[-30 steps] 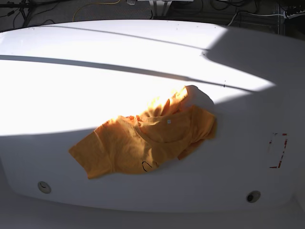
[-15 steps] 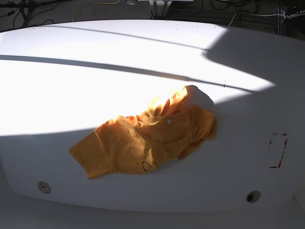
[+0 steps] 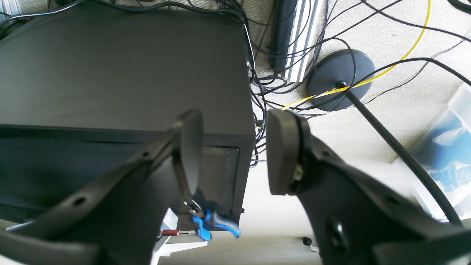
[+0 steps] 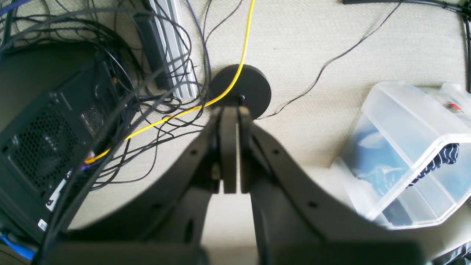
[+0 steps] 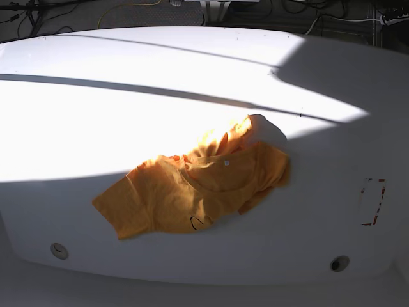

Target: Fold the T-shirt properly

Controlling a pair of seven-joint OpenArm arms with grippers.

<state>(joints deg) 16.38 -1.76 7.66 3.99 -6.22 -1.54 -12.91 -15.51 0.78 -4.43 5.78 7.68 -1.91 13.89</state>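
Note:
The orange-yellow T-shirt (image 5: 195,188) lies crumpled near the middle of the white table (image 5: 96,115), partly in sun and partly in shade, with its white neck tag and a bit of black line drawing showing. Neither arm appears in the base view. In the left wrist view my left gripper (image 3: 233,152) stands open with nothing between its fingers, looking at the floor and a black box. In the right wrist view my right gripper (image 4: 230,147) is shut with its pads pressed together on nothing, also over the floor.
A red-marked rectangle (image 5: 373,201) is on the table's right side, and two round holes (image 5: 339,263) sit near its front edge. A black computer case (image 3: 110,73), cables, a round stand base (image 4: 241,90) and a clear plastic bin (image 4: 408,147) lie on the floor.

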